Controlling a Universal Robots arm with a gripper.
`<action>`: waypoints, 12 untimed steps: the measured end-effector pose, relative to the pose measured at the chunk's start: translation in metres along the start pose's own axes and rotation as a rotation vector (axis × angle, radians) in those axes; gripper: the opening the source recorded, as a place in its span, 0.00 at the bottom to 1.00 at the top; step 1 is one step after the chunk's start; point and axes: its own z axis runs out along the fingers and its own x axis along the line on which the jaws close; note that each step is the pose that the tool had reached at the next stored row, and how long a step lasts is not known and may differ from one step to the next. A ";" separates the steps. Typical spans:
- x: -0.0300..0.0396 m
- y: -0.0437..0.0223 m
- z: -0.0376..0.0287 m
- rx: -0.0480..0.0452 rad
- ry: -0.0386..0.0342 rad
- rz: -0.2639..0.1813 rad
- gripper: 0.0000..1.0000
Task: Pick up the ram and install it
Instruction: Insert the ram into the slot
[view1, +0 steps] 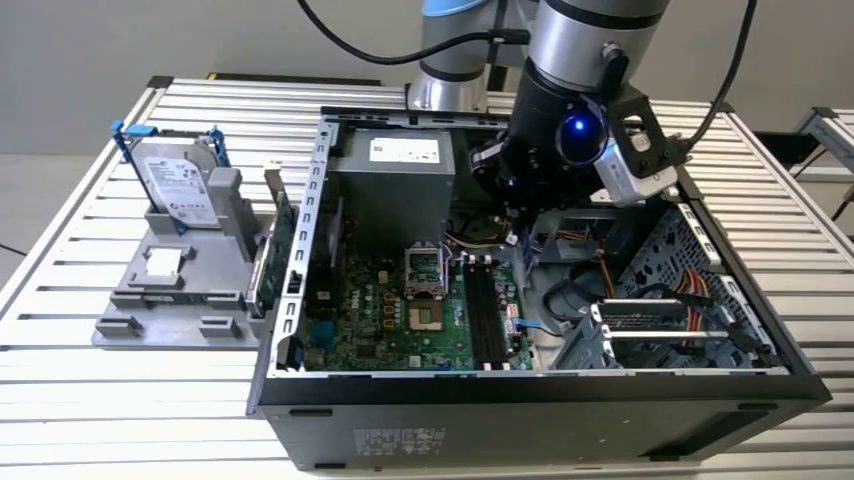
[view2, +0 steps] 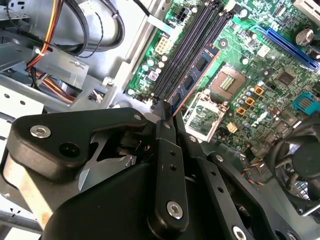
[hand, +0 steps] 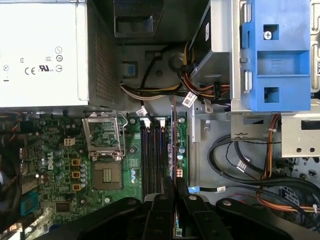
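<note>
The ram (view2: 197, 70) is a slim dark blue stick with an orange-tan edge, and my gripper (view2: 169, 111) is shut on its near end. In the first wrist view the ram (hand: 173, 145) appears edge-on as a thin line running out from the gripper (hand: 172, 187), along the outer side of the black memory slots (hand: 152, 155) on the green motherboard (hand: 60, 150). I cannot tell whether it touches a slot. In the exterior view the arm's wrist (view1: 574, 140) reaches down into the open computer case (view1: 534, 400), above the memory slots (view1: 487, 315).
A silver power supply (hand: 40, 50) and the processor socket (hand: 105, 175) lie beside the slots. A blue drive cage (hand: 280, 55) and cable bundles (hand: 240, 155) flank the other side. Outside the case, a hard drive (view1: 180, 180) stands on a grey holder (view1: 174, 300), with a green card (view1: 274, 250) upright nearby.
</note>
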 end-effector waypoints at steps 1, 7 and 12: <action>0.0000 -0.0001 0.0009 0.0001 0.0000 0.000 0.00; 0.0000 -0.0024 0.0047 0.0002 0.0000 0.000 0.00; 0.0000 -0.0038 0.0089 0.0008 0.0000 0.000 0.00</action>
